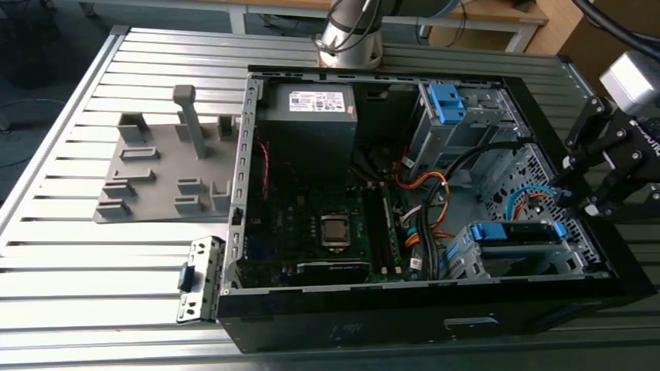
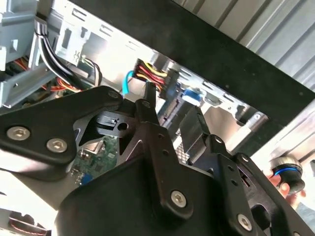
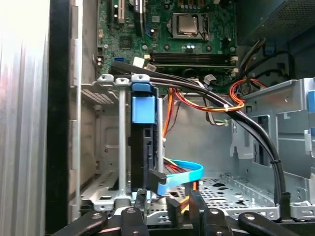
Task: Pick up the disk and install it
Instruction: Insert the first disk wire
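Observation:
The disk [image 3: 143,147] stands on edge inside the metal drive cage [image 3: 106,147] of the open computer case, its blue caddy [image 3: 143,108] facing me. In the exterior view the disk [image 1: 511,231] sits in the lower cage, at the case's corner on the exterior view's right. A light blue data cable [image 3: 184,175] lies loose beside it. My gripper [image 1: 577,202] hangs at the case wall just beside that cage. In both wrist views its fingers [image 3: 141,197] are spread apart and hold nothing. A black plug with coloured wires [image 3: 173,205] lies beyond the gap between them.
A second blue bracket [image 1: 446,101] sits in the upper cage. Black cable bundles [image 3: 236,115] and orange wires [image 3: 209,105] cross the case floor. The motherboard [image 1: 330,228] and the grey box [image 1: 307,116] fill the rest of the case. A grey fixture plate [image 1: 165,174] lies on the slatted table. A hand [image 2: 288,184] holds a round knob.

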`<state>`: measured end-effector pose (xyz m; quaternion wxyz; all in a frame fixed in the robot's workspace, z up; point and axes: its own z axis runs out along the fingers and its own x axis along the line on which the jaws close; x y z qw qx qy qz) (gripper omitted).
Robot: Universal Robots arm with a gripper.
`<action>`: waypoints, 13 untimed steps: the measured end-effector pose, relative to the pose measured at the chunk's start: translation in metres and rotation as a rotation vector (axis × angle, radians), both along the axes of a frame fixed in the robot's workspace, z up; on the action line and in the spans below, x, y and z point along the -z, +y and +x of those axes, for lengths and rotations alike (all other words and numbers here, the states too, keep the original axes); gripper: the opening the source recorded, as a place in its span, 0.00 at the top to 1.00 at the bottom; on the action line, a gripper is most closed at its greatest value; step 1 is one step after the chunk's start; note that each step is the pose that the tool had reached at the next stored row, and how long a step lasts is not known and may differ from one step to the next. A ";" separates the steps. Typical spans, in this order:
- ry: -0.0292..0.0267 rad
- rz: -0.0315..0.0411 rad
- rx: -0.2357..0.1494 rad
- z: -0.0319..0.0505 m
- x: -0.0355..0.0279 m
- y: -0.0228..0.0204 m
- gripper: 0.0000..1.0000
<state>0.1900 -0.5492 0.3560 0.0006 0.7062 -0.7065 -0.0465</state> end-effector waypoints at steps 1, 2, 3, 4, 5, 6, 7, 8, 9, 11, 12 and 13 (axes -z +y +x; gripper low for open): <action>-0.0001 0.0001 0.000 0.0005 0.0007 0.0021 0.53; -0.0001 -0.0003 0.000 0.0013 0.0015 0.0041 0.53; -0.0001 -0.0013 0.000 0.0024 0.0023 0.0058 0.53; -0.0001 -0.0023 0.000 0.0037 0.0033 0.0072 0.53; -0.0001 -0.0034 0.000 0.0051 0.0040 0.0087 0.53; -0.0001 -0.0043 0.000 0.0068 0.0047 0.0102 0.53; -0.0001 -0.0050 0.000 0.0088 0.0053 0.0118 0.53; 0.0000 -0.0055 0.000 0.0108 0.0058 0.0136 0.53; 0.0000 -0.0060 0.000 0.0123 0.0064 0.0158 0.53; 0.0000 -0.0063 0.000 0.0126 0.0073 0.0183 0.53; 0.0000 -0.0063 0.000 0.0125 0.0076 0.0187 0.53; 0.0000 -0.0063 0.000 0.0124 0.0079 0.0188 0.53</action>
